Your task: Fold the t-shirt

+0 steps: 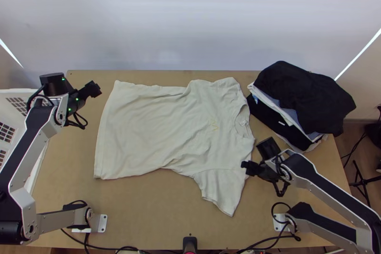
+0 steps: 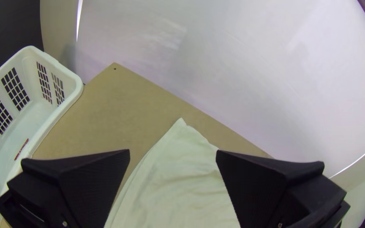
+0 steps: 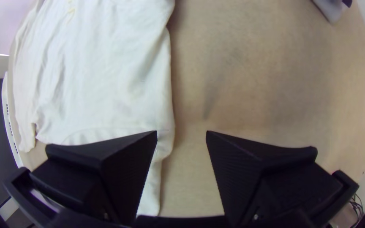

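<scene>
Fingers [image 2: 96,181] are wide apart on the black left gripper [image 1: 94,89] and about half open on the black right gripper [image 1: 248,166], nothing gripped. Cream cloth t-shirt [image 1: 143,130] is spread out unfolded, hem left, collar right. It's on a light wooden table [image 1: 147,206], with a messy pile of mostly black clothes [image 1: 305,92] far right and a white plastic slotted basket [image 2: 72,80] over left

A pale wall [image 1: 190,20] (faintly glossy) rises behind the wooden table [image 1: 152,211].
</scene>
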Tool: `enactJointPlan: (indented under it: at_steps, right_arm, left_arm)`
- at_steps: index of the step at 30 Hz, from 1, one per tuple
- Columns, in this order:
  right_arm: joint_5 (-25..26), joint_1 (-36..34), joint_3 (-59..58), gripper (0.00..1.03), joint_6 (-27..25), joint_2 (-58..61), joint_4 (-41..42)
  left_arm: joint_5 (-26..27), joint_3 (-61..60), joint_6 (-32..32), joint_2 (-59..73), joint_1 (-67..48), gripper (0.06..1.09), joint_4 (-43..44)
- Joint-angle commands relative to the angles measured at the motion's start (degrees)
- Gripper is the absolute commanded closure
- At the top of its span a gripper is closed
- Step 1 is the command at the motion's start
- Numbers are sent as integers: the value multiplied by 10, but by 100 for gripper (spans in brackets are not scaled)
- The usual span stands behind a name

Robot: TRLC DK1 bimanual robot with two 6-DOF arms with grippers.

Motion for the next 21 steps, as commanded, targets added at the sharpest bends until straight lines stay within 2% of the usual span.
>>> enactJointPlan:
  at_steps: [1,5,9,11,13,15,18,21]
  right_arm:
    - [-4,29,3,47,19,42,51]
    - [-4,37,7,49,28,60,74]
    - [-3,40,6,67,30,62,85]
    - [-1,40,5,81,30,63,85]
    - [6,40,5,90,28,62,85]
    - [10,40,6,90,25,58,82]
    - [14,39,8,90,25,47,77]
    - [19,39,8,91,25,45,75]
  left_arm:
    - [-9,3,1,9,-6,10,3]
    - [-10,5,1,12,-6,10,3]
    - [-10,5,3,12,-6,10,2]
    - [-10,2,8,11,-3,10,-4]
    - [-10,1,18,10,0,10,-32]
    - [4,6,59,12,0,11,-107]
    - [8,8,186,13,-10,11,-262]
    - [7,-1,254,6,-7,11,-368]
